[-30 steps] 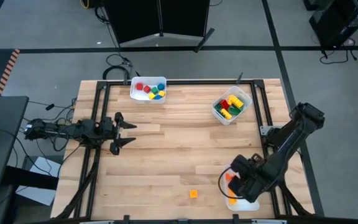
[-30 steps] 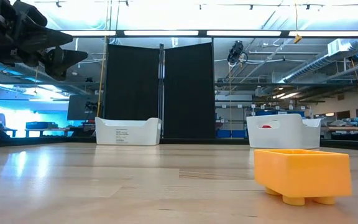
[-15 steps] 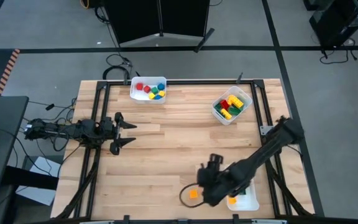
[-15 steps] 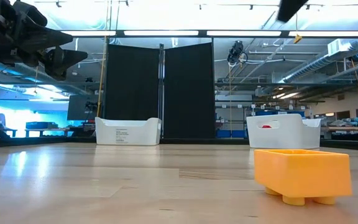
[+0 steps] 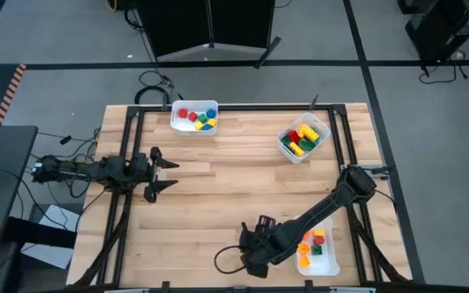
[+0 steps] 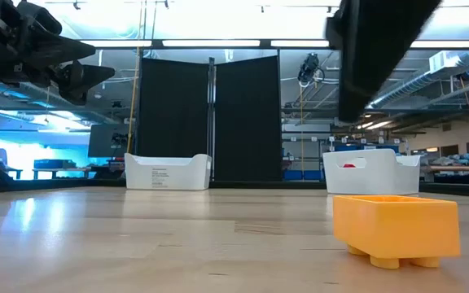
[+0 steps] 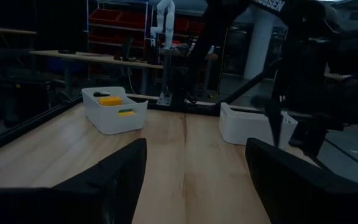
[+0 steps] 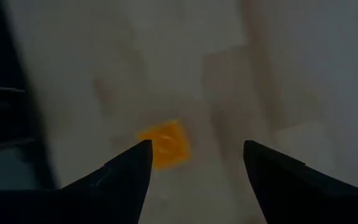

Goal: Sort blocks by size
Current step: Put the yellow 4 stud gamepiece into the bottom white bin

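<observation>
One orange block (image 6: 397,229) lies alone on the wooden table near its near edge, studs down. In the right wrist view the orange block (image 8: 163,144) shows on the wood below and between my right gripper's (image 8: 194,155) open fingers, which hang above it, pointing steeply down, without touching it. In the high view my right gripper (image 5: 253,248) covers the block. My left gripper (image 5: 165,171) waits open and level at the table's left side. Other blocks lie in three white bins.
A bin (image 5: 195,116) with small blocks stands at the far edge, a bin (image 5: 304,138) with longer bricks at the far right, and a third bin (image 5: 317,251) with orange, red and green blocks at the near right corner. Bare wood (image 5: 234,179) lies between.
My right gripper has swung from above the near right bin toward the table's left along the near edge, sinking a little and rolling about its own axis, and now hangs over the orange block. The block has not moved.
</observation>
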`<state>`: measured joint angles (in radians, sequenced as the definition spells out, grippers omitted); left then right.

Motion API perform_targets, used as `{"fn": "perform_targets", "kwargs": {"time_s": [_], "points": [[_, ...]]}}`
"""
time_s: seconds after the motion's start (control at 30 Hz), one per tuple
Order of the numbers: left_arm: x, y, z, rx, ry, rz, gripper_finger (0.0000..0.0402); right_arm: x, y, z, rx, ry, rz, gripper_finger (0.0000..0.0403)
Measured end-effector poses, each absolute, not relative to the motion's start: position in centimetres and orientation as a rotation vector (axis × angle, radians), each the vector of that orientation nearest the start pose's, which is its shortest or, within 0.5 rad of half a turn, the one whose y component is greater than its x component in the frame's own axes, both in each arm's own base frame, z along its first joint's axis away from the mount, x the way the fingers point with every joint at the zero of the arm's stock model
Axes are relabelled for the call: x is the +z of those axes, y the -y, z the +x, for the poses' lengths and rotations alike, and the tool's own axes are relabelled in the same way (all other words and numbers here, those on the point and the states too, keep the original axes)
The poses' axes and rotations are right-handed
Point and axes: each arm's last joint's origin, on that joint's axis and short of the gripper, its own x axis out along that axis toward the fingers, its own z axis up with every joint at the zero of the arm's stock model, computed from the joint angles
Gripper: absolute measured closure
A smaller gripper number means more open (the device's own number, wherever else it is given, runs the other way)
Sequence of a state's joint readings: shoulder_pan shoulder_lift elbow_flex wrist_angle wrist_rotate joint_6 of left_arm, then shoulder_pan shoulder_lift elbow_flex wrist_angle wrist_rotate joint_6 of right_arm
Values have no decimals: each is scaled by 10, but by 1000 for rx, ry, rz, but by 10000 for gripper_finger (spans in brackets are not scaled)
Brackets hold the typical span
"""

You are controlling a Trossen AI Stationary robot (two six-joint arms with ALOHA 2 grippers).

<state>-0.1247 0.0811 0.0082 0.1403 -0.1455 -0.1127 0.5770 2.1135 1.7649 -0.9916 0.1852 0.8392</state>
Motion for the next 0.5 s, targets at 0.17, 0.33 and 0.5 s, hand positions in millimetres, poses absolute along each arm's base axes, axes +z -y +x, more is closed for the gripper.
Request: {"fn": "perform_targets", "kwargs": {"time_s": [0.17, 0.33, 0.5], "points": [[174, 9, 101, 17, 70, -122, 119, 207, -236, 375, -52, -1200, 219, 142], [174, 9, 101, 17, 73, -122, 119, 208, -238, 377, 103, -1174, 15, 146], [174, 9, 101, 17, 73, -122, 119, 198, -239, 373, 120, -1188, -7, 150]]}}
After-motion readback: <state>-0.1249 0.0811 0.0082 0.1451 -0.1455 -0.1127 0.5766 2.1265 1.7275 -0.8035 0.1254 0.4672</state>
